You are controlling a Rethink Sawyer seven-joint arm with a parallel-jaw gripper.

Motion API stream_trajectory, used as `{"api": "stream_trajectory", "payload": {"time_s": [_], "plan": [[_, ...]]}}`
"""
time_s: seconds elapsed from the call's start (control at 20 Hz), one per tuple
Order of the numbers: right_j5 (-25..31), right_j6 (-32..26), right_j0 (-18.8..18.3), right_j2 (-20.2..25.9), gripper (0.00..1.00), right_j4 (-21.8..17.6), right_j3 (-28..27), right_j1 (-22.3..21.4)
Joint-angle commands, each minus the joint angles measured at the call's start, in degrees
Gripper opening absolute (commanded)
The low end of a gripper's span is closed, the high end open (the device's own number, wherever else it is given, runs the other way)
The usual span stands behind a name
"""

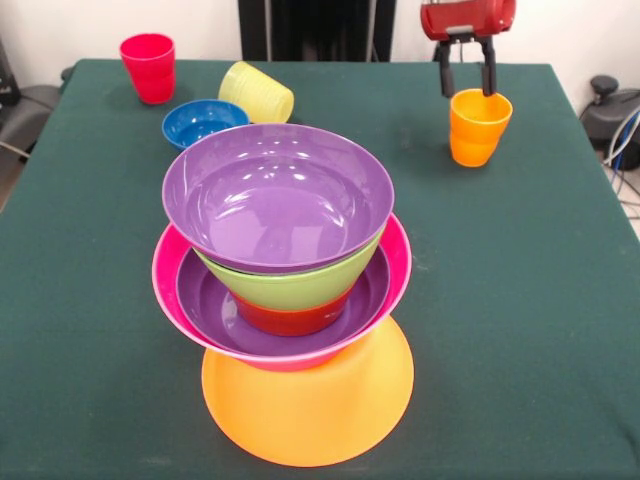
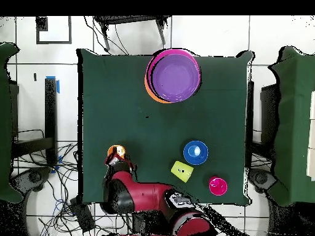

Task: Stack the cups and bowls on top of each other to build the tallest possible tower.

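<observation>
tower [image 1: 290, 290] | orange base partly hidden | gripper [image 1: 466, 92] fingers spread astride orange cup [image 1: 478, 127] rim

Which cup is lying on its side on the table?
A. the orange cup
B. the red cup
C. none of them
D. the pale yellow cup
D. The pale yellow cup lies tipped over next to the blue bowl, while the red cup and the orange cup both stand upright.
</observation>
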Motion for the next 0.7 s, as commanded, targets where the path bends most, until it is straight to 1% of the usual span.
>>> {"api": "stream_trajectory", "payload": {"time_s": [0.05, 0.55, 0.7], "plan": [[1.2, 8.9, -0.6, 3.2, 1.00, -2.5, 1.1, 5.2], [-0.4, 8.4, -0.8, 1.9, 1.00, -2.0, -2.1, 7.1], [-0.2, 7.9, -1.4, 1.7, 1.00, -2.1, -3.0, 7.5]]}}
